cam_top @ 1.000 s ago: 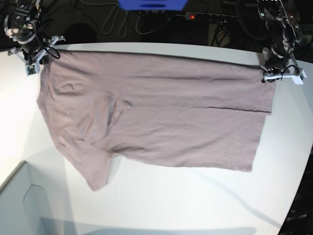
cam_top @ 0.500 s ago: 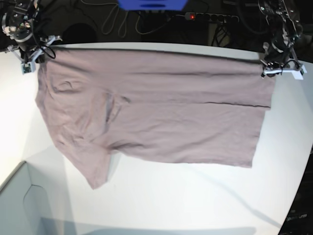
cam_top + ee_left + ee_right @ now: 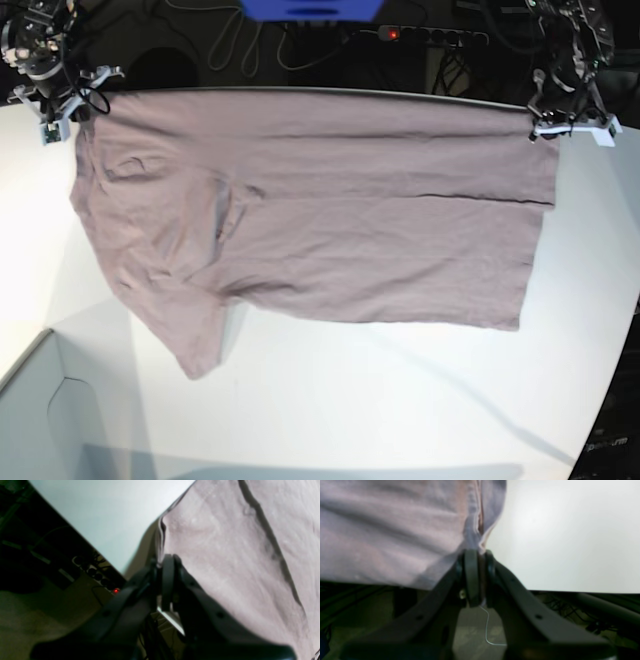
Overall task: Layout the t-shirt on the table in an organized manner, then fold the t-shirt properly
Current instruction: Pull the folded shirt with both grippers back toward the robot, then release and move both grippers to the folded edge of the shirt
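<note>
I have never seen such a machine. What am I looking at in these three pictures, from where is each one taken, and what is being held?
This is a robot with two arms. Each arm ends in a gripper, a pair of jaws that pinch things.

One picture is taken from above and shows the whole scene. A pinkish-brown t-shirt lies spread on a white table. The right gripper is at the top left of this view, the left gripper at the top right.

The other two pictures come from small cameras fixed on the wrists, looking along the dark jaws. In each one the jaws are closed on the edge of the cloth.

So both grippers hold the shirt at its far corners, along the far edge of the table. Some of the cloth is doubled over, and one sleeve points towards the near side. A pale box corner shows at the bottom left.
</note>
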Controlling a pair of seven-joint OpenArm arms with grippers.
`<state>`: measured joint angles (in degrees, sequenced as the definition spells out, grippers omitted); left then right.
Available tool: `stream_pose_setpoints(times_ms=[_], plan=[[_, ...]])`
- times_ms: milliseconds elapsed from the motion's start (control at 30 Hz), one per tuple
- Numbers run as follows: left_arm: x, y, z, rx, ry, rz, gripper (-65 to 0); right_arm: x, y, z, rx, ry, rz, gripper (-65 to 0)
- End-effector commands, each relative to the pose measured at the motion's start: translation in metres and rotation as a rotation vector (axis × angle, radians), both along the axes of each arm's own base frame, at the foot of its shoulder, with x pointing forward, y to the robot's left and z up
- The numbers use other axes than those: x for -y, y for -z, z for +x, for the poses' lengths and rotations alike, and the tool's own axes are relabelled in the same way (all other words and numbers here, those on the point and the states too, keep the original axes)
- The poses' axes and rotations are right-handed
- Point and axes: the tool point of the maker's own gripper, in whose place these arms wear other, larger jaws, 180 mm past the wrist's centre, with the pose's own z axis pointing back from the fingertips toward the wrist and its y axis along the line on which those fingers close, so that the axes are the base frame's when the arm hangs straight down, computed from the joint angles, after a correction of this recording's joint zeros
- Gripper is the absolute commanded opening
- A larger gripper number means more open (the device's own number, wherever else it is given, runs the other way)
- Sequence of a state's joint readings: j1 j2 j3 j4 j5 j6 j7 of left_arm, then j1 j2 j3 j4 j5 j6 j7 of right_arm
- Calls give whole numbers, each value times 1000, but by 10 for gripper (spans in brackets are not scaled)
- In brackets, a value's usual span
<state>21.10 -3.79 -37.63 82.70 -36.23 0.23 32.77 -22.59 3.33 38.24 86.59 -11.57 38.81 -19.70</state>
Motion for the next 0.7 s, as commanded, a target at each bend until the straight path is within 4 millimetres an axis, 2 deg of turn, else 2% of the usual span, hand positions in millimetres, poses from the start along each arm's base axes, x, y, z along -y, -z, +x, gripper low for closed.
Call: stream_pose_setpoints(times_ms=[0,67,133,233,300,367,400,433,567,667], plan=[[-7,-8,4,23,1,27,-649,3,-9,5,26,-23,-8,-641],[-7,-8,3,22,1,27,-636,4,-9,6,27,-23,-10,-577],[-7,-10,4,26,3,30,-585,4,-10,5,26,-25,-13,-498],[-7,-18,2,34,14,47,-432,5,-9,0,18,-26,-14,-368],[-8,-30,6,61,26,68,-324,7,-13,2,28,-27,-21,-315],[-5,-43,12,95,35,85,-241,9,-22,8,56,-24,-38,-295],[-2,-49,16,116,36,88,-220,11,-28,9,71,-11,-46,-295],[-1,-56,19,135,38,95,-211,12,-32,9,87,9,-49,-295],[-6,-92,36,227,39,146,-209,23,-67,32,204,62,-101,-294],[-9,-111,61,296,32,167,-207,25,-80,49,254,60,-118,-292]])
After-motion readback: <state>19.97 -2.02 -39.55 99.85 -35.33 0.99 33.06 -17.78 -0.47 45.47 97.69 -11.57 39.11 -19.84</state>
